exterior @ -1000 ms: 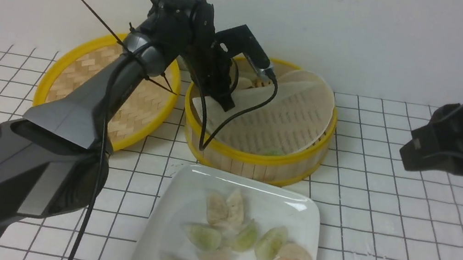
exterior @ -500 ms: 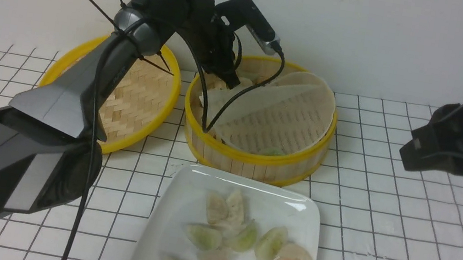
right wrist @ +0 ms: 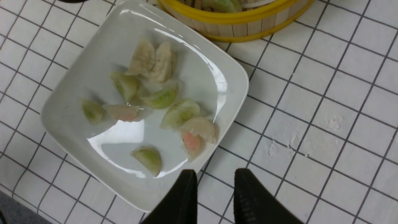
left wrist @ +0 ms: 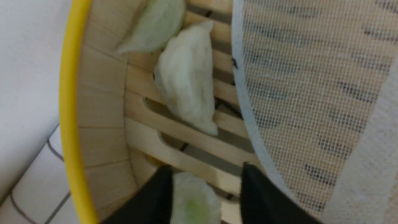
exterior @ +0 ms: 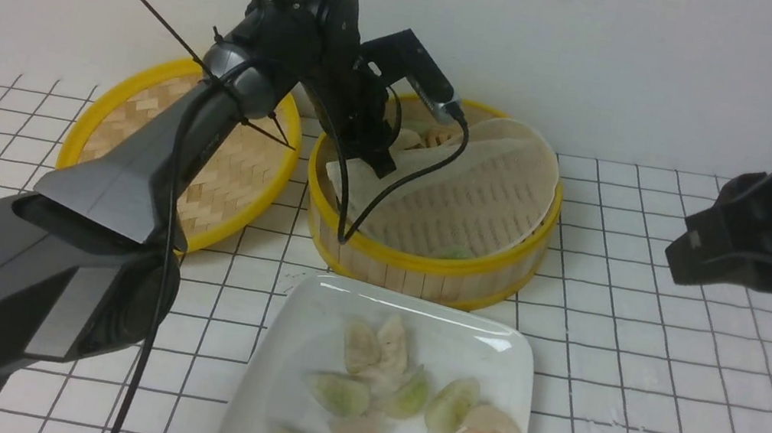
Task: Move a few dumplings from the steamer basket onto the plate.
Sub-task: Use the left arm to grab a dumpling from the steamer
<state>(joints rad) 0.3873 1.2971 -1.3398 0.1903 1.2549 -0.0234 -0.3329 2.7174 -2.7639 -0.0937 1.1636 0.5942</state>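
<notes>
Straddles a green-filled dumpling (left wrist: 194,202) with the left gripper (left wrist: 205,169): jaws spread, one finger touching it, the other just clear of it. Sits low inside the steamer basket (left wrist: 70,93), near the wall, over bare slats. Just beyond the fingertips, a white dumpling (left wrist: 189,81), then a pale green dumpling (left wrist: 155,28) against the wall. Beside them, the mesh liner (left wrist: 311,93) over the rest of the floor. Hangs the right gripper (right wrist: 214,171) above the tiles (right wrist: 326,93), just off the edge of the plate (right wrist: 217,71), jaws slightly apart, empty. On the plate, just in front of the basket, a scatter of dumplings (right wrist: 180,113), well apart from the left gripper.
</notes>
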